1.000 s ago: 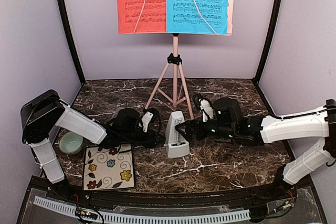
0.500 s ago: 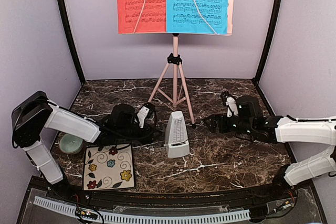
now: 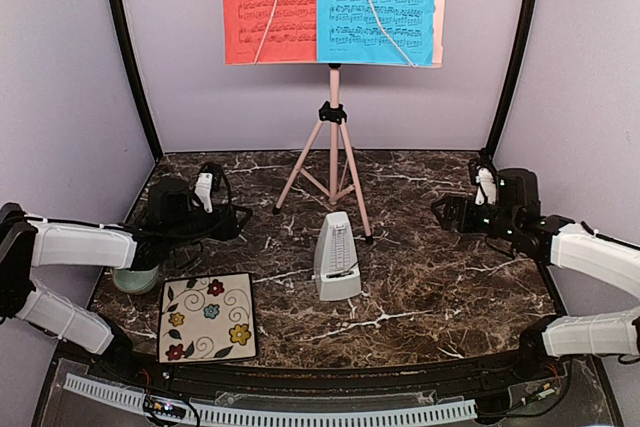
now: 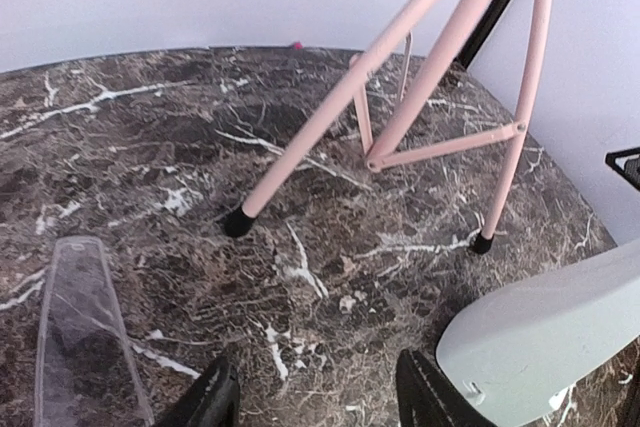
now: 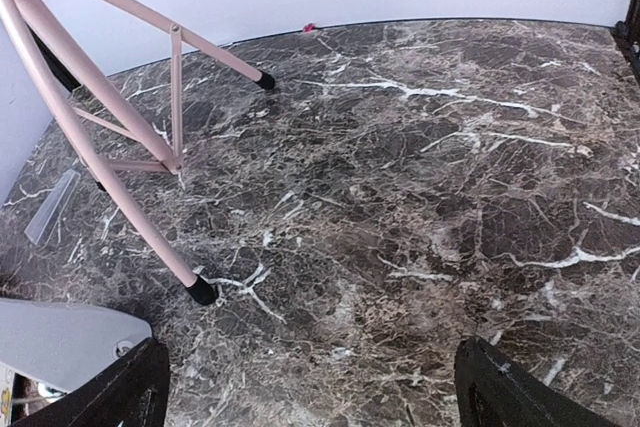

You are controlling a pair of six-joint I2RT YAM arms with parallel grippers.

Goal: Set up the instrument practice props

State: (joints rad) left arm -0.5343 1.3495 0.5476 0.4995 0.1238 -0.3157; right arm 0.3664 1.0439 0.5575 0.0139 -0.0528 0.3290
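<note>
The pale pink music stand point(image 3: 333, 162) stands at the back centre. A red sheet point(image 3: 268, 5) and a blue sheet point(image 3: 378, 5) lie side by side on its desk. In front of the tripod's feet the white pyramid metronome point(image 3: 336, 257) stands upright. My left gripper point(image 3: 240, 221) is off to the metronome's left, open and empty point(image 4: 320, 399). The metronome's pale side point(image 4: 550, 337) shows at the lower right of that view. My right gripper point(image 3: 440, 213) is far to the right, wide open over bare marble point(image 5: 315, 399). A corner of the metronome point(image 5: 60, 342) shows at its lower left.
A pale green bowl point(image 3: 135, 275) sits under my left forearm, with a floral tile point(image 3: 207, 317) in front of it. A clear plastic strip point(image 4: 85, 327) lies flat on the marble left of the tripod legs point(image 4: 400, 57). Purple walls and black posts close in the sides.
Both arms have drawn back from the metronome, the left one to the left and the right one to the right. The metronome stays standing where it was.
</note>
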